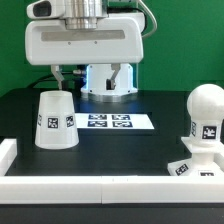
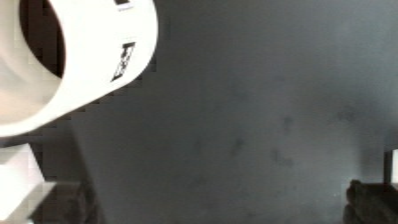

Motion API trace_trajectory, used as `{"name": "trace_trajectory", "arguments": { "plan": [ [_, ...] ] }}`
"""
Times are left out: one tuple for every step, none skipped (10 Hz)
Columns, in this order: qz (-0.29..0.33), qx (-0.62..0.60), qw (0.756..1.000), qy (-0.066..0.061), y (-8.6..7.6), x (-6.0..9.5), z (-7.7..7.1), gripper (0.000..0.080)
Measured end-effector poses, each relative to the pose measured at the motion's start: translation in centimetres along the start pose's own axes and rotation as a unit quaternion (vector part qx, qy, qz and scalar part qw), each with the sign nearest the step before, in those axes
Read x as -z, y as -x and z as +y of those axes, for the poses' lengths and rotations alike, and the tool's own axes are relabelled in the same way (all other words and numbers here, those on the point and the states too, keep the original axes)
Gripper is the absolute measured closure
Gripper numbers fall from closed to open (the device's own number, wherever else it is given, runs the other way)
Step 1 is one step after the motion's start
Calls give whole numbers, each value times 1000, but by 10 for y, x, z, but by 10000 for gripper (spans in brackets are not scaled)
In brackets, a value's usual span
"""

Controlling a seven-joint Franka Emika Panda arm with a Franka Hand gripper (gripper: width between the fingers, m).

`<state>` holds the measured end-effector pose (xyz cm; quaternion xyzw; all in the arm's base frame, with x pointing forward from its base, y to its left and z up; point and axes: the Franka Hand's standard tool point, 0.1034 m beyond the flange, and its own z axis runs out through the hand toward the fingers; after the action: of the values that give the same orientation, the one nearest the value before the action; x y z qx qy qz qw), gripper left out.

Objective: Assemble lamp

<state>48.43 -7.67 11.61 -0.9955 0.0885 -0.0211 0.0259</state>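
Observation:
The tapered white shade (image 1: 55, 120) stands wide end down on the black table at the exterior view's left. Its rim and tagged wall also show in the wrist view (image 2: 71, 60). The ball-shaped bulb (image 1: 205, 102) stands upright on the blocky base (image 1: 197, 166) at the exterior view's right. My gripper (image 1: 92, 74) hangs high above the table, behind the shade and off to its side. It is open and empty. In the wrist view the gripper (image 2: 214, 205) has only bare table between its dark fingertips (image 2: 54, 200).
The marker board (image 1: 108, 122) lies flat in the middle of the table. A low white wall (image 1: 100, 186) runs along the front edge and the exterior view's left side. The arm's white mount (image 1: 108, 82) stands at the back.

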Motion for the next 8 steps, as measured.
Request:
{"name": "trace_trajectory", "arguments": {
  "plan": [
    [0, 0, 1000, 0, 0, 0, 0, 100],
    [0, 0, 1000, 0, 0, 0, 0, 100],
    [-2, -1, 1000, 0, 5, -1, 1, 100],
    [-12, -7, 1000, -1, 27, -1, 7, 100],
    [-16, -12, 1000, -3, 44, -1, 13, 100],
    [-20, -14, 1000, -4, 53, -2, 15, 100],
    [-21, -15, 1000, -5, 59, -2, 16, 100],
    [-20, -15, 1000, -4, 59, -4, 18, 100]
  ]
}}
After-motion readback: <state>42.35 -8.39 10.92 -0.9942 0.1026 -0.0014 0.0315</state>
